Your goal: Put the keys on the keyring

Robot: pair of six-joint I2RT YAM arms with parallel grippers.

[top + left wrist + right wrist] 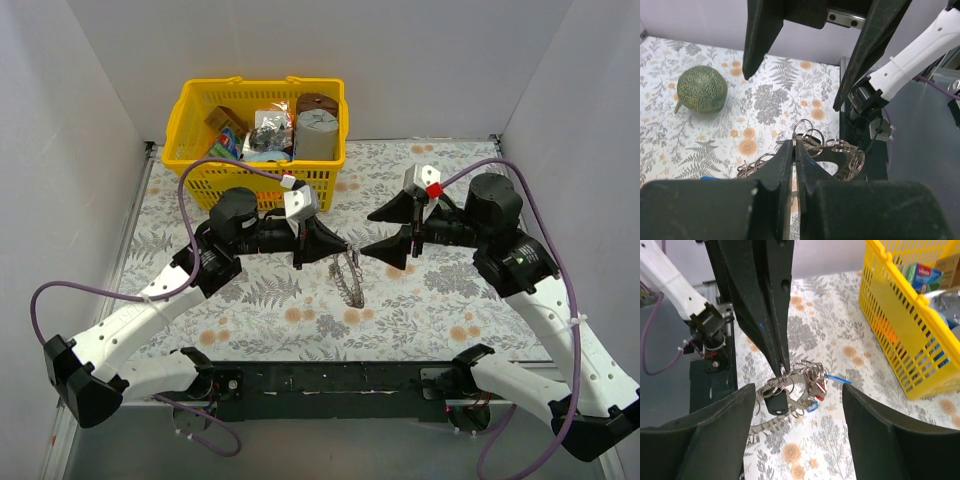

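A yellow basket [190, 120] of packets stands at the far left of the desk [450, 310]. In front of it, the left end effector [343, 250] reaches right toward the middle, its 2 fingers pressed together on the keyring [351, 280]. The keyring hangs from the tips over the desk's centre. The keys [813, 395], with red and blue heads, bunch against the ring. Just right, the right end effector [380, 232] faces them with its fingers spread apart, holding nothing.
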